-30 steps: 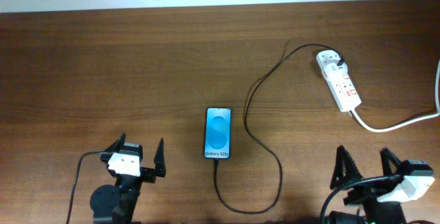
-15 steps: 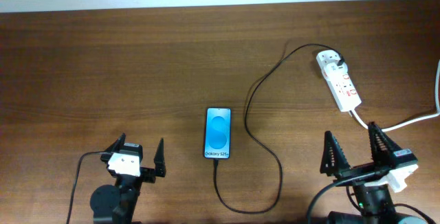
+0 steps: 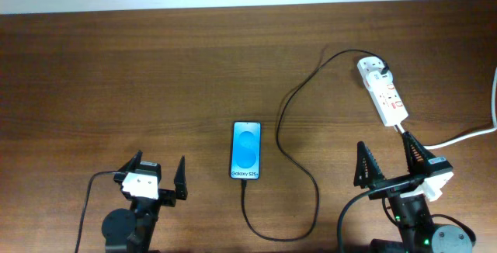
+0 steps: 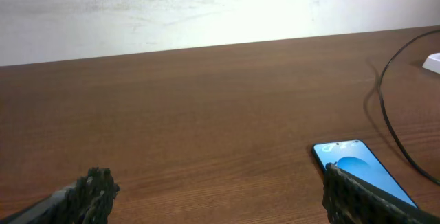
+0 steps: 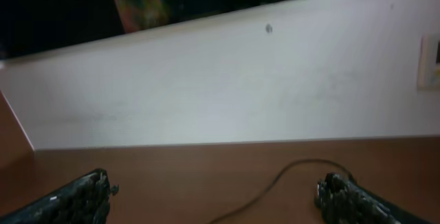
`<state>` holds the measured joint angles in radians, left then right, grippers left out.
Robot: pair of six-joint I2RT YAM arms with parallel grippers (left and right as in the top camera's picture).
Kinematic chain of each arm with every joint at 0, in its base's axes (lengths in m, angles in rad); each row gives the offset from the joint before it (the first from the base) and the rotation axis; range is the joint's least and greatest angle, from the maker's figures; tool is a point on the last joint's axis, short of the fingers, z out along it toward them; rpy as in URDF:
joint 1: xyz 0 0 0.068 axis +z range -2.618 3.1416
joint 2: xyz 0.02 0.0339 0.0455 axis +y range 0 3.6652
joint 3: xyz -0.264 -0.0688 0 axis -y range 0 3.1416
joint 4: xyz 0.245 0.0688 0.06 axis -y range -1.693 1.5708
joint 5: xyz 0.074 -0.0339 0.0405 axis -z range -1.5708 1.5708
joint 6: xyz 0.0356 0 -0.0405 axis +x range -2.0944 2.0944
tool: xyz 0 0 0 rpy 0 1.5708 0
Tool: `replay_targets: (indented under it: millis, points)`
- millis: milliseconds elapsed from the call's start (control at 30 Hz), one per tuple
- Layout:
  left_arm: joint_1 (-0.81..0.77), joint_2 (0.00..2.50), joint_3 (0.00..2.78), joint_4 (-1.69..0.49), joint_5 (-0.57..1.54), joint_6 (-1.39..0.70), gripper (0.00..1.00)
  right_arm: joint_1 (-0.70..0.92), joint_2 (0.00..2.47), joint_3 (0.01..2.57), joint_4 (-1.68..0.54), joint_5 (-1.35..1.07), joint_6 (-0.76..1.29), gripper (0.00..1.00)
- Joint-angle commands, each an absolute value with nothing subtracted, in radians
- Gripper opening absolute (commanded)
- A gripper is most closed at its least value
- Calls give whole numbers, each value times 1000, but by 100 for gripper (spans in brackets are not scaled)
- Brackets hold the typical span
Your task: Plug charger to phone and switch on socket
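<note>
Plug of charger [image 3: 278, 129] in socket [image 3: 383, 90]; other end at phone [image 3: 247, 150] edge. Wide open, empty: left tool [image 3: 160, 160], right tool [image 3: 382, 140].

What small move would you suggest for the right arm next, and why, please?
Probably ease the open right end effector forward toward the red switches on the elongated white power strip. The thin black charger cable already appears to run from the slim blue-screened smartphone to the strip, so switching on seems to be what remains.
</note>
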<state>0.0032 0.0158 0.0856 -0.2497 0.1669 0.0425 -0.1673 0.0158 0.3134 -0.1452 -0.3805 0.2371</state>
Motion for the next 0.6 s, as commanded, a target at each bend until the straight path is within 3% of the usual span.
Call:
replay_targets:
  millis: [0,167,367,567]
  points:
    - [9,12,80,-250,160,54,99,-157,4,279,-94,-385,245,98]
    - [9,12,80,-250,160,54,99,-157,4,272,-80,-300,245,98]
    - [9,12,80,-250,160,54,99,-157,4,184,95,-282,332,98]
    - [9,12,80,-250,160,54,99,-157,4,182,94,-216,331,98]
